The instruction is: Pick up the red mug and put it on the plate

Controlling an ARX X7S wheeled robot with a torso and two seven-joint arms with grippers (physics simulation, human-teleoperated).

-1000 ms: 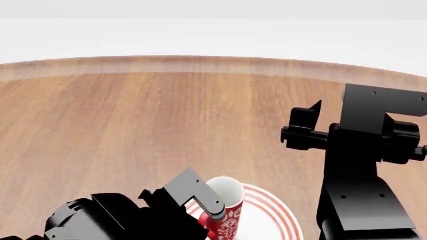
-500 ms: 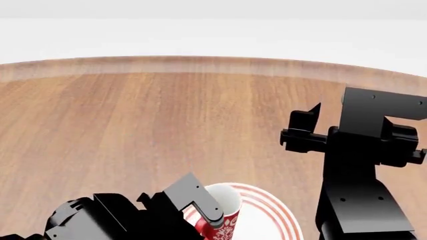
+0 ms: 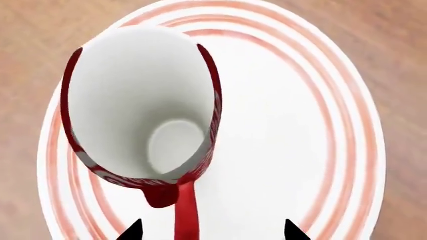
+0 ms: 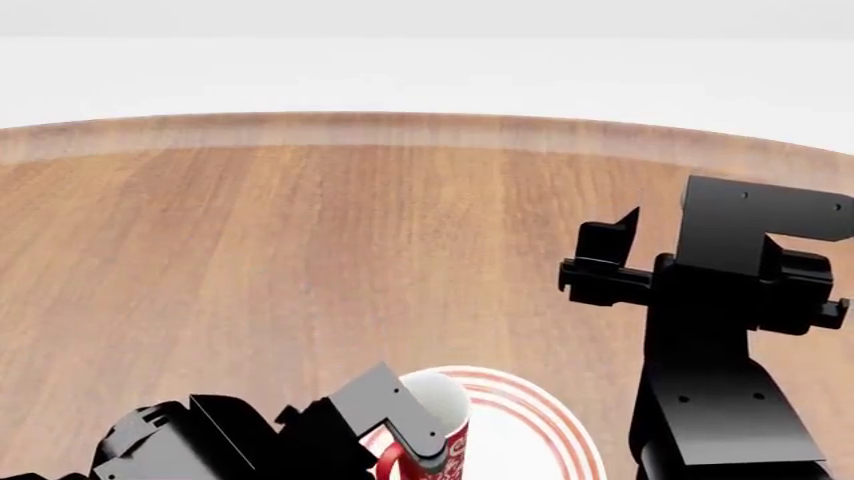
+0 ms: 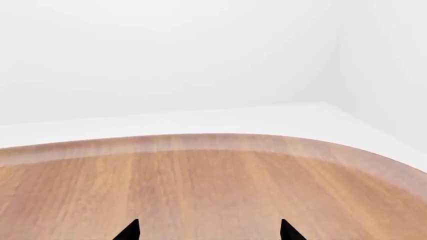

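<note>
The red mug [image 3: 140,107], rigid, breakable and likely slippery, stands over the plate [image 3: 320,130], best held by its handle, between the spread fingers of the left gripper [image 3: 210,232].

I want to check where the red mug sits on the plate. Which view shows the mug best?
The left wrist view: it looks down into the red mug, standing on the plate toward one side. The head view shows only the mug's top at the frame's bottom edge, partly behind the left arm. The right wrist view shows only table.
</note>
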